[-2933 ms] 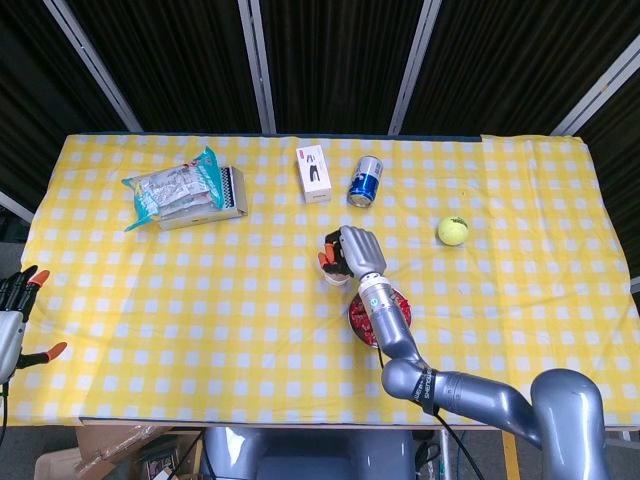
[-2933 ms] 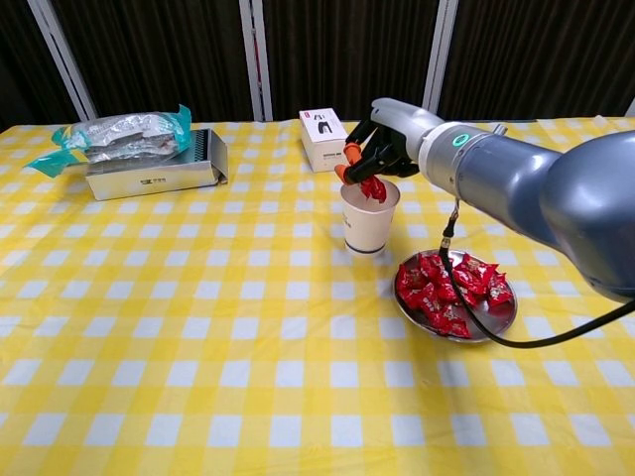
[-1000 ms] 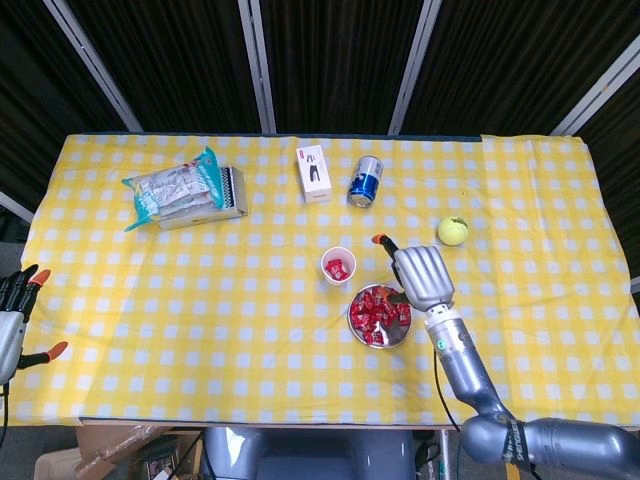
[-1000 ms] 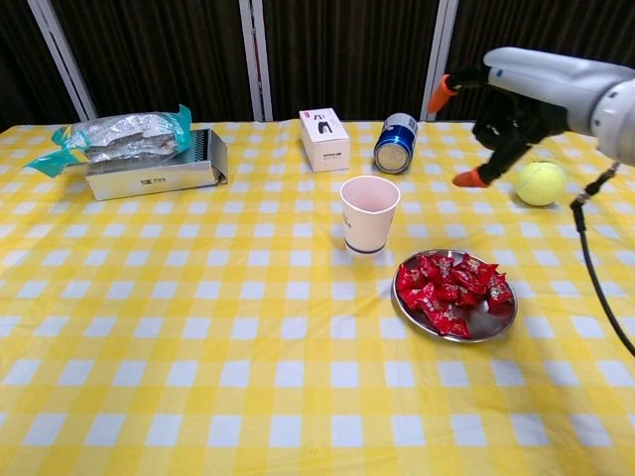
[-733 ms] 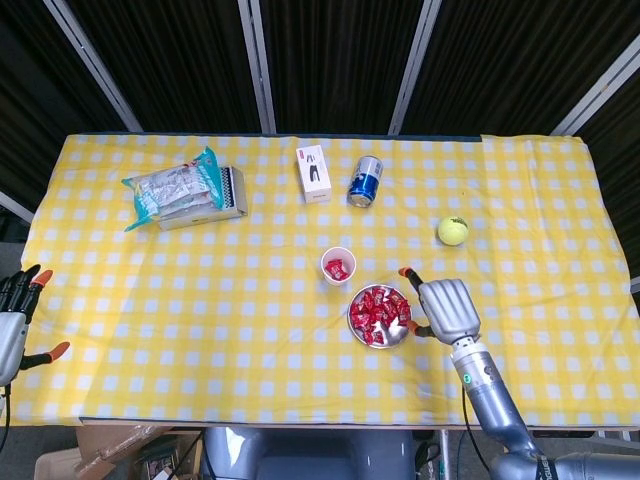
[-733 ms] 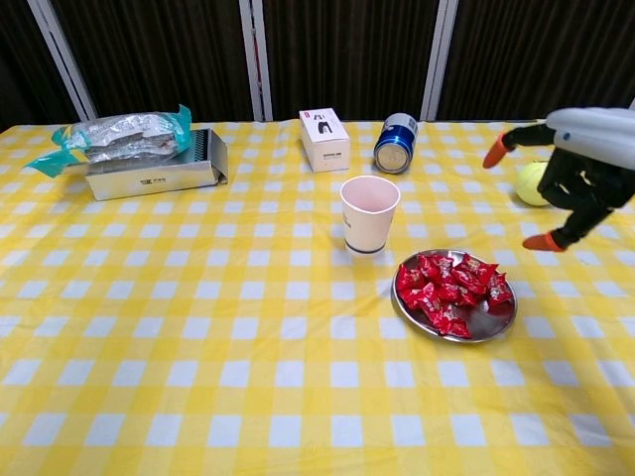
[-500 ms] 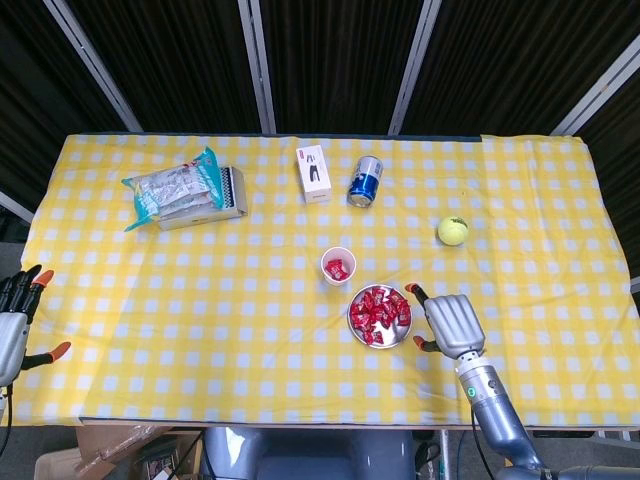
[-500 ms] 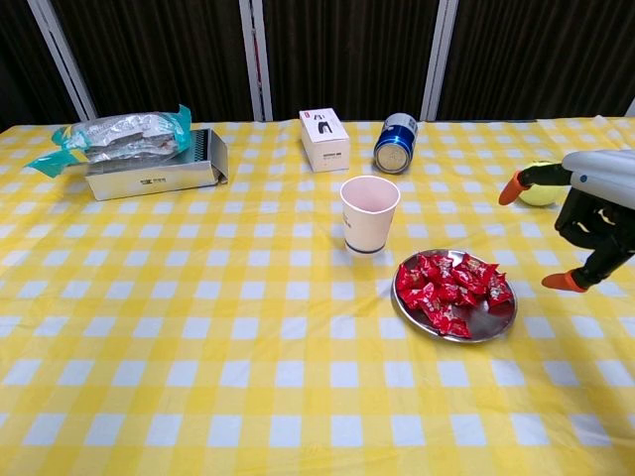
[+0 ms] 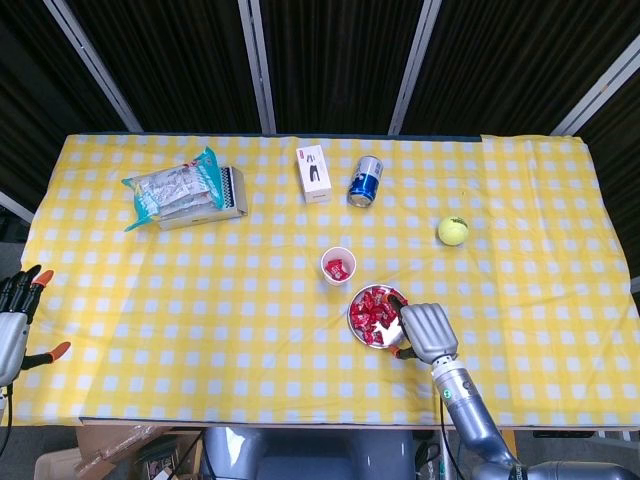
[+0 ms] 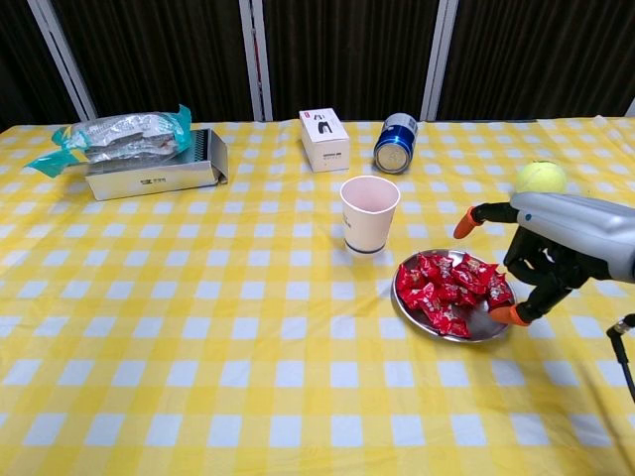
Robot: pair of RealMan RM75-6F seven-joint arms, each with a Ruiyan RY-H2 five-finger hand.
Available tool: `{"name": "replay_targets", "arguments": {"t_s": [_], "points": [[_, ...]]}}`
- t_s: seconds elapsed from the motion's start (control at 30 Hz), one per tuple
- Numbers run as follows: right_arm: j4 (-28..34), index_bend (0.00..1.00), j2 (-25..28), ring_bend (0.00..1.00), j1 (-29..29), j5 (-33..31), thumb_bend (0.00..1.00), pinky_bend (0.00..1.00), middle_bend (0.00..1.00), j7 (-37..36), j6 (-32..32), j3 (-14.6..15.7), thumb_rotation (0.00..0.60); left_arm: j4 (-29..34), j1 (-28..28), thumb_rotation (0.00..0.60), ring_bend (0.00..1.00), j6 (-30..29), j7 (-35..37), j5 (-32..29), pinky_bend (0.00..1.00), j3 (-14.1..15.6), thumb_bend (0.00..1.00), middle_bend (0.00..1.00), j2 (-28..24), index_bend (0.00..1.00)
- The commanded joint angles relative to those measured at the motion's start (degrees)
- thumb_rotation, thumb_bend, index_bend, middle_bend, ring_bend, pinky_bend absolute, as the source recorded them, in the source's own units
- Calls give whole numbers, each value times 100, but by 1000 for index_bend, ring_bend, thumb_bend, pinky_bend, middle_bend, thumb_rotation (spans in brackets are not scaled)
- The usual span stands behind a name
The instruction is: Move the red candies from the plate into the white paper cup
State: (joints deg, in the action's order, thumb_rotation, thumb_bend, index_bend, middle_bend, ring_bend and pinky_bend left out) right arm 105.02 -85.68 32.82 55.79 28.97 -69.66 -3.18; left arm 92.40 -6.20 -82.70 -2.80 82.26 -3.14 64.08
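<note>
On the checked table (image 9: pixel 200 290), the cup (image 9: pixel 338 266) holds few red candies (image 10: pixel 444 290) while most remain beside it on the plate (image 10: pixel 493 329), the empty right hand (image 10: pixel 537 260) spread at its edge.

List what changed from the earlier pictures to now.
The right hand let a red candy go into the cup, swung out to the right past the tennis ball, and has come back down at the plate's right rim, fingers apart, holding nothing. The cup, plate, candies, can, boxes and left hand stayed put.
</note>
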Motion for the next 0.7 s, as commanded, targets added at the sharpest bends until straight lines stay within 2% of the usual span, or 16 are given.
{"name": "replay_targets", "arguments": {"t_s": [0.03,0.7], "points": [[-94,225,-115,825,62,-129,261,947,865,65,115,-76,600,7,0,600,0,10,15,-8,0,1,62,0,-16,0],[-696,195,-525,824,243,-527,257,947,865,33,593,-297,600,32,-25,600,0,142,61,-93,0,7,62,0,-67,0]]}}
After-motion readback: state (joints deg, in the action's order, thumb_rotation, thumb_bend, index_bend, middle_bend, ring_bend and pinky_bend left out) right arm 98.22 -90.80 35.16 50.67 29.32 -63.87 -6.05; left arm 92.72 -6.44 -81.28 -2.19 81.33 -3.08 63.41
